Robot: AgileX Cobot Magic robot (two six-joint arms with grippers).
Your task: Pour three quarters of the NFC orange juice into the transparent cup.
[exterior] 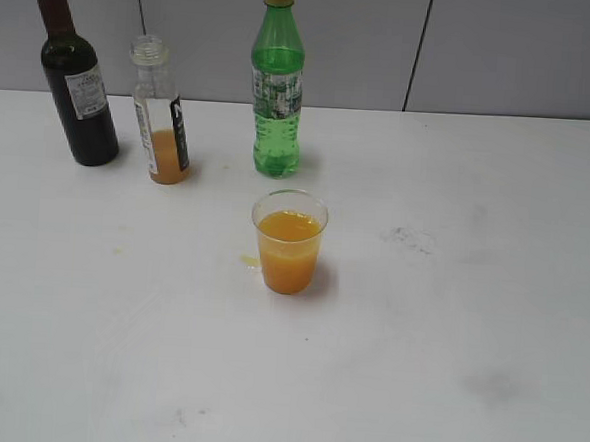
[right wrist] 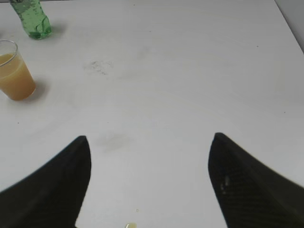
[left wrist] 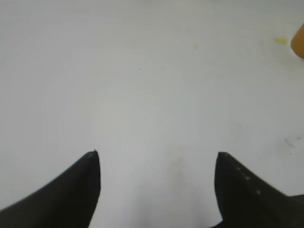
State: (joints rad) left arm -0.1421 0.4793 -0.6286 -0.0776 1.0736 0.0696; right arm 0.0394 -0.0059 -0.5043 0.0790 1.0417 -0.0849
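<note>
Juice bottle [exterior: 161,113] stands uncapped along the tabletop's [exterior: 491,293] far edge, nearly drained, cup [exterior: 289,241] well filled mid-tabletop, so both jaws hang released, empty.

In the left wrist view the cup [left wrist: 299,42] is only an orange sliver cut by the right edge. The right wrist view crops the cup [right wrist: 14,71] at the left edge and the green bottle [right wrist: 32,19] at the top. Label print on the bottles is too small to read.
</note>
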